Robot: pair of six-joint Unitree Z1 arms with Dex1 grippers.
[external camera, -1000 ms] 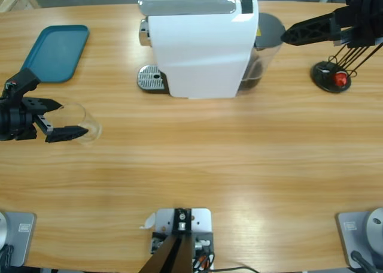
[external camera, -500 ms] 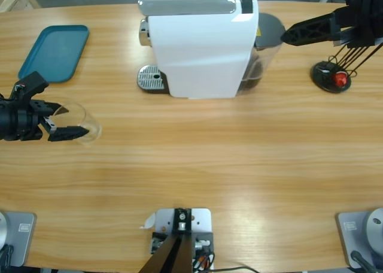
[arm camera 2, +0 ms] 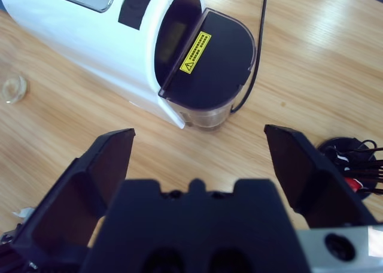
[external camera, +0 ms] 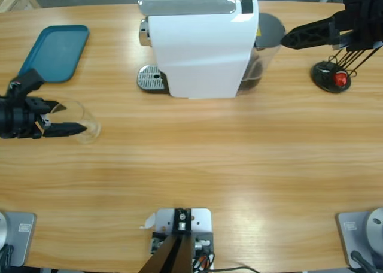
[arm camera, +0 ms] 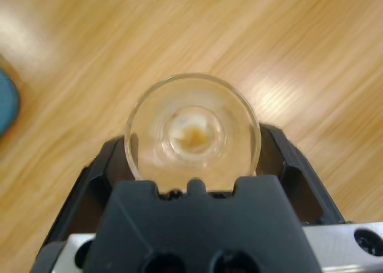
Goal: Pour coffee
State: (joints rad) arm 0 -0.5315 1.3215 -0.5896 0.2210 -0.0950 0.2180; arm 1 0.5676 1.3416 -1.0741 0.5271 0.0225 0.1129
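Observation:
My left gripper (external camera: 70, 118) at the table's left edge is shut on a clear glass tumbler (external camera: 85, 114), which stands upright. In the left wrist view I look straight down the tumbler (arm camera: 192, 129), with the left gripper (arm camera: 194, 140) clamped on both sides of it. Only a faint tan spot shows at its bottom; dark coffee is out of view. My right gripper (external camera: 288, 37) hangs open beside the smoky tank (external camera: 267, 48) of the white coffee machine (external camera: 200, 48). In its wrist view the right gripper (arm camera 2: 199, 132) holds nothing.
A teal tray (external camera: 54, 51) lies at the back left. The machine's metal drip grate (external camera: 151, 79) faces left. A black wire capsule stand (external camera: 331, 76) with a red capsule stands at the back right, and a black cable (arm camera 2: 262, 39) runs behind the tank (arm camera 2: 209, 69).
The left gripper has turned a little about its wrist with the tumbler in it, its jaws drawing slightly closer together. The right arm has stayed still.

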